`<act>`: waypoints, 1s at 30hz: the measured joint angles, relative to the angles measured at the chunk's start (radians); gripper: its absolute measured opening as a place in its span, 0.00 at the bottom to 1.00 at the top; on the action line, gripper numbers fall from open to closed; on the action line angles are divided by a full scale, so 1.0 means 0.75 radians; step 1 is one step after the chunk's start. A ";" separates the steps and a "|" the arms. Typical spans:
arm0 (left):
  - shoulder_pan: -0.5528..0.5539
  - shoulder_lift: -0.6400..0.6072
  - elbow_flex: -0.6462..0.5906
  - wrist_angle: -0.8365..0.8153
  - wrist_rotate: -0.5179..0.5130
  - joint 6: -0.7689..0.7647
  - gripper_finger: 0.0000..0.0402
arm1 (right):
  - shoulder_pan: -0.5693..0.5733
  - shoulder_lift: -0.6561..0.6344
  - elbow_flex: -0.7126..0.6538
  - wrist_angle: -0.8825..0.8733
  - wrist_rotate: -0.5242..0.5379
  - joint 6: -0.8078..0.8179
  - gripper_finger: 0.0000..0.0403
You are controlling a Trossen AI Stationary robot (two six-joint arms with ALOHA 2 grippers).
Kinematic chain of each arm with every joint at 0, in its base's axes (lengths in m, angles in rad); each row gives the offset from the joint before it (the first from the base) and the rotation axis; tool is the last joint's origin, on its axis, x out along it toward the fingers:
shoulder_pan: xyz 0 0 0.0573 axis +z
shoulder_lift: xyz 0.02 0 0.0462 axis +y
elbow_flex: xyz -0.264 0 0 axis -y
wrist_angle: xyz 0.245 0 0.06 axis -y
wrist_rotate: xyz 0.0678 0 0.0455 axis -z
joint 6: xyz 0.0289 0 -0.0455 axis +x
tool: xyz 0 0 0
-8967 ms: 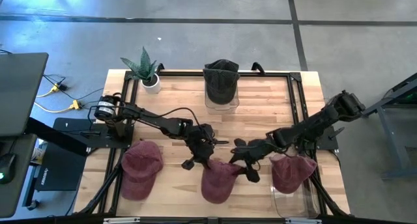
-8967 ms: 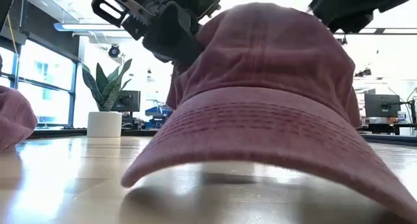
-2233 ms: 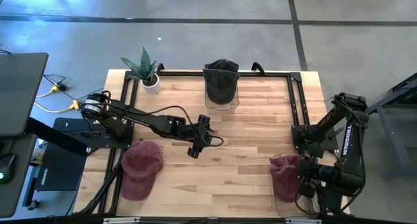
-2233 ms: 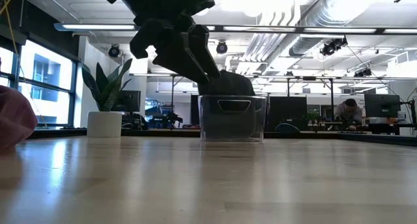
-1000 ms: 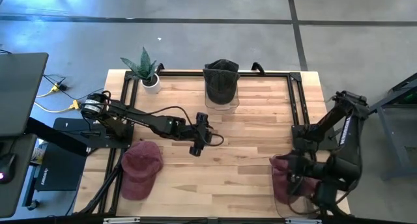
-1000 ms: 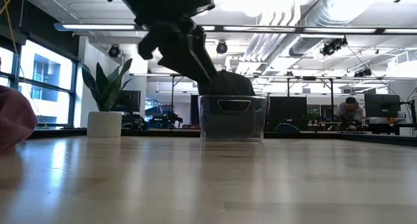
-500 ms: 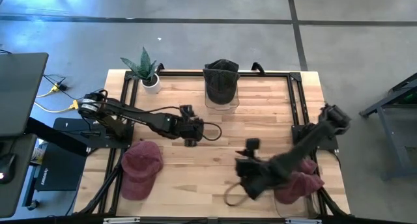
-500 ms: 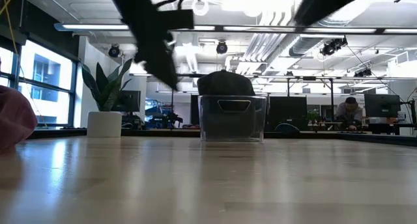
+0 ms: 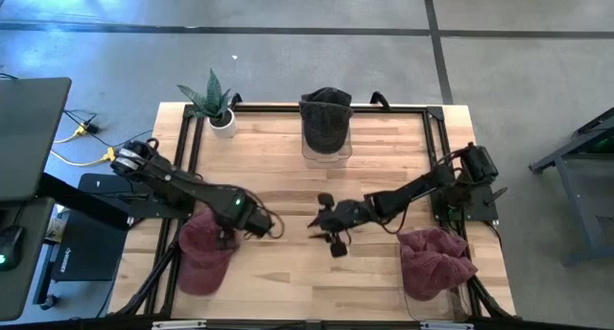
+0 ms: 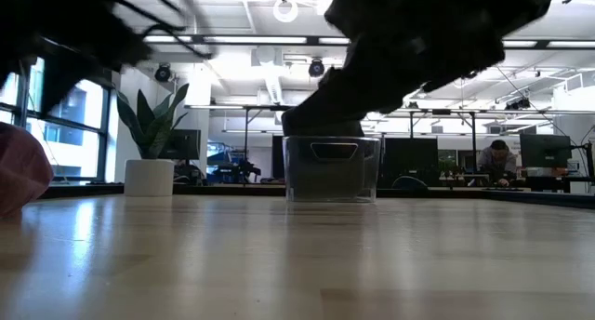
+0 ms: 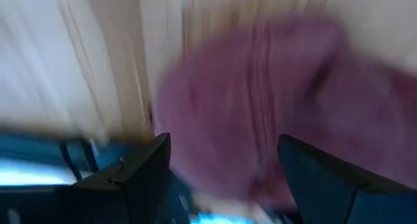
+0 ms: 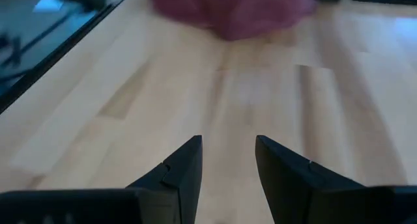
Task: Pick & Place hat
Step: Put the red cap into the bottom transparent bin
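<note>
Hats first, from above: we see one maroon hat (image 9: 204,250) at the table's (image 9: 374,181) near left, long axis front to back; which end is the brim we cannot tell. Our left gripper (image 9: 226,236), jaws spread, hangs over its far end. The right gripper (image 9: 327,221) hangs mid-table, jaws apart and empty. Two more hats lie crumpled near right. At table height, a dark hat (image 10: 322,121) tops a clear bin (image 10: 333,167).

Hats, bins, plant and arms on the tabletop (image 9: 384,167), counted.
Three maroon hats (image 9: 205,251) (image 9: 435,261), one dark hat (image 9: 325,117), two clear bins (image 10: 331,169), one potted plant (image 9: 214,103), two robot arms.
</note>
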 joint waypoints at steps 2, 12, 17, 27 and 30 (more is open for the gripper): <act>-0.042 0.000 0.000 -0.082 0.053 -0.120 0.68 | -0.032 -0.001 -0.041 0.061 0.000 0.032 0.34; -0.247 -0.111 -0.105 -0.122 0.106 -0.472 0.68 | -0.049 -0.001 -0.069 0.095 -0.112 -0.071 0.34; -0.392 -0.121 -0.223 -0.070 0.054 -0.575 0.68 | -0.049 -0.002 -0.036 0.098 -0.120 -0.181 0.34; -0.511 -0.120 -0.470 0.281 -0.145 -0.751 0.67 | -0.051 -0.002 -0.024 0.097 -0.120 -0.205 0.34; -0.510 -0.120 -0.516 0.405 -0.193 -0.719 0.60 | -0.051 -0.002 -0.024 0.097 -0.120 -0.174 0.34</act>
